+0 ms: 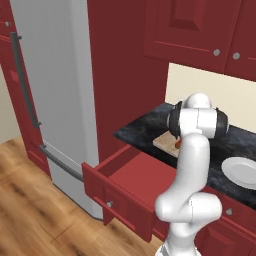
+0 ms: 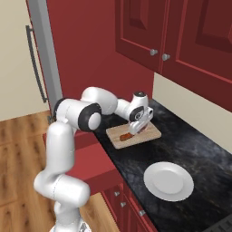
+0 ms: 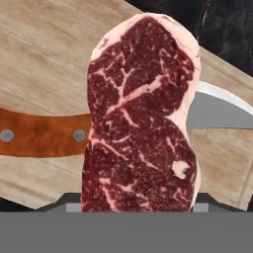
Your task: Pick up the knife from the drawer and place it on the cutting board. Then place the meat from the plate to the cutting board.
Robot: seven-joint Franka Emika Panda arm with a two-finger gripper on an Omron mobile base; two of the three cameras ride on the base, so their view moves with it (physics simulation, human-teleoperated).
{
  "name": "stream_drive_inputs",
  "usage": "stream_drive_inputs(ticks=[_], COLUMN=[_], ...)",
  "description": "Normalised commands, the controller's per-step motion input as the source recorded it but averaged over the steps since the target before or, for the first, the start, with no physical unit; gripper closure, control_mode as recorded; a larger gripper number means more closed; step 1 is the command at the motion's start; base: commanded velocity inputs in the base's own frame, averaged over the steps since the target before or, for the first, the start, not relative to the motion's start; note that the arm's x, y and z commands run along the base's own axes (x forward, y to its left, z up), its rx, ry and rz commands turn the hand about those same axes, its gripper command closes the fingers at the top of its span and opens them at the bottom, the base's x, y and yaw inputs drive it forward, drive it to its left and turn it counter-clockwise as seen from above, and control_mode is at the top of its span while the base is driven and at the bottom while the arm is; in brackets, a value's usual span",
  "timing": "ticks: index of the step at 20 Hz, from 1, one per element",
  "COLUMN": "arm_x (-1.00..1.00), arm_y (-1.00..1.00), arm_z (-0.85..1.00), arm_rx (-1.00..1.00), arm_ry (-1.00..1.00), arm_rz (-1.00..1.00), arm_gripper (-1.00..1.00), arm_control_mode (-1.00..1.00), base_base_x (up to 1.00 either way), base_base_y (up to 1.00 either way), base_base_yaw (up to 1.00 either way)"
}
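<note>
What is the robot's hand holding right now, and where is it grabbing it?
The gripper holds the flat slab of raw red marbled meat by its near end, over the tan wooden cutting board, where the brown-handled knife already lies.

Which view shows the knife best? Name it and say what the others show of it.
The hand view: the knife lies on the cutting board, brown riveted handle and grey blade clear, its middle covered by the meat. The right base view gives a reddish streak under the end effector; the left base view, nothing identifiable.
</note>
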Motion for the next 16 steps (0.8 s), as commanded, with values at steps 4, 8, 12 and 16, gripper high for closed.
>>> stream_drive_inputs(ticks=[4,8,12,16], arm_x=[0.13,0.16,0.20,0.28], arm_y=[-0.14,-0.13,-0.24,-0.17], arm_z=[-0.10,-0.18,-0.18,-0.20], arm_rx=[0.00,0.00,0.00,0.00], arm_ry=[0.00,0.00,0.00,0.01], arm_rz=[0.00,0.00,0.02,0.03], arm_gripper=[1.00,1.00,1.00,1.00], arm_control_mode=[-1.00,-1.00,-1.00,-1.00], base_base_x=[0.00,0.00,0.00,0.00], base_base_y=[0.00,0.00,0.00,0.00], base_base_yaw=[0.00,0.00,0.00,0.00])
